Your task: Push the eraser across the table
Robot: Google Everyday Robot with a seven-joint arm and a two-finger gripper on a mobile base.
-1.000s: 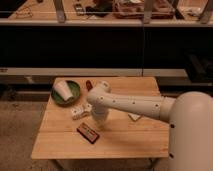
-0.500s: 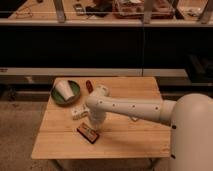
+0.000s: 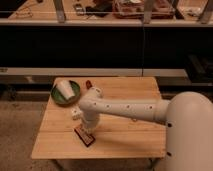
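Observation:
The eraser, a small flat dark block with a red-brown face, lies on the light-wood table near its front left. My white arm reaches in from the right. The gripper points down at the arm's end, right over the eraser's far end and seemingly touching it. The gripper's tip is in view.
A green plate holding a tipped white cup sits at the table's back left corner. A small red oblong object lies by the back edge. A small white object lies left of the arm. Dark shelving stands behind the table.
The gripper has moved left onto the eraser. The eraser has shifted slightly toward the front left.

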